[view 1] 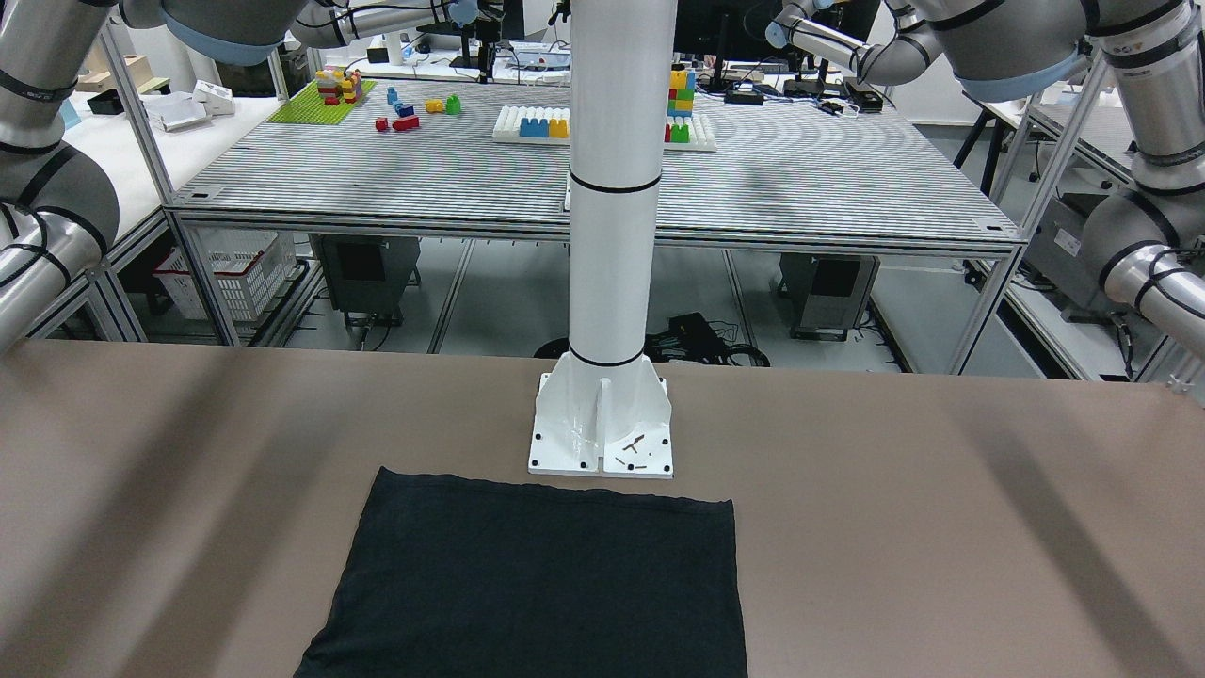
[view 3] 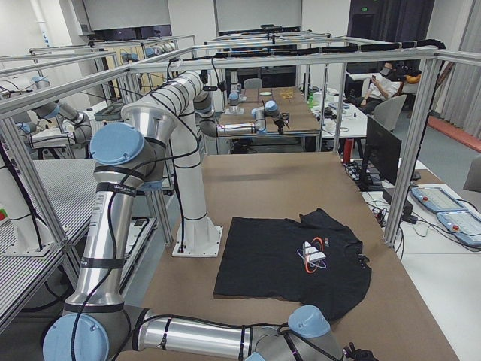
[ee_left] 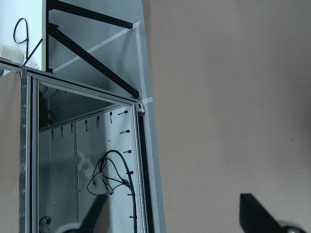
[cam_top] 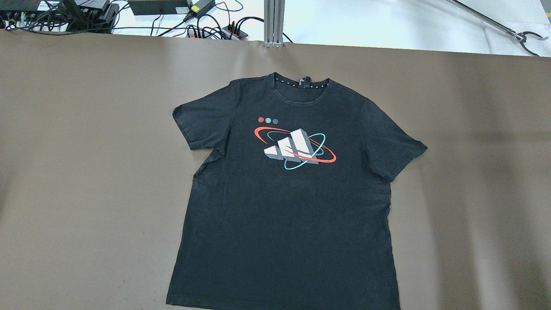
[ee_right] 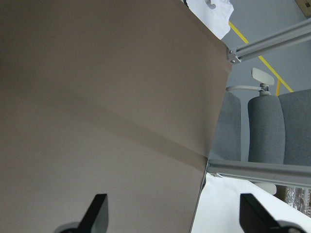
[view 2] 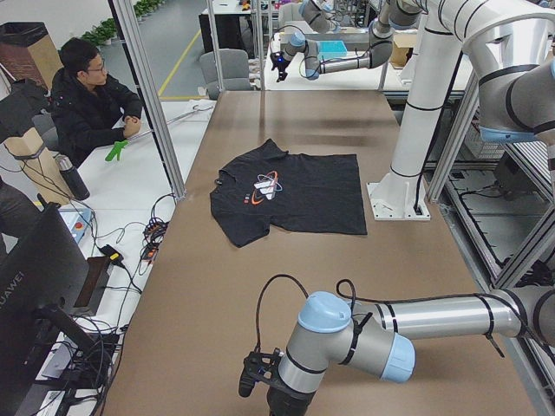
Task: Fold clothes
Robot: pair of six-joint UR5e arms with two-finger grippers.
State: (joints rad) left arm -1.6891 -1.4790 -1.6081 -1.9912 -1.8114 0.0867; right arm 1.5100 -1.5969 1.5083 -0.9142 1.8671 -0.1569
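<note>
A black T-shirt (cam_top: 288, 206) with a red, white and teal print on its chest lies flat and face up in the middle of the brown table. Its collar points to the far edge and its hem to the white post. It also shows in the front view (view 1: 537, 584) and both side views (view 2: 295, 195) (view 3: 289, 259). My left gripper (ee_left: 175, 218) is open and empty over the table's left end, far from the shirt. My right gripper (ee_right: 177, 213) is open and empty over the table's right end, also far from it. Neither gripper shows in the overhead view.
The white post's base plate (view 1: 602, 443) stands on the table's near edge, just behind the shirt's hem. Aluminium frame posts (view 2: 156, 95) stand along the far side. A seated person (view 2: 87, 104) is beyond them. The table's left edge (ee_left: 150, 145) lies below the left gripper.
</note>
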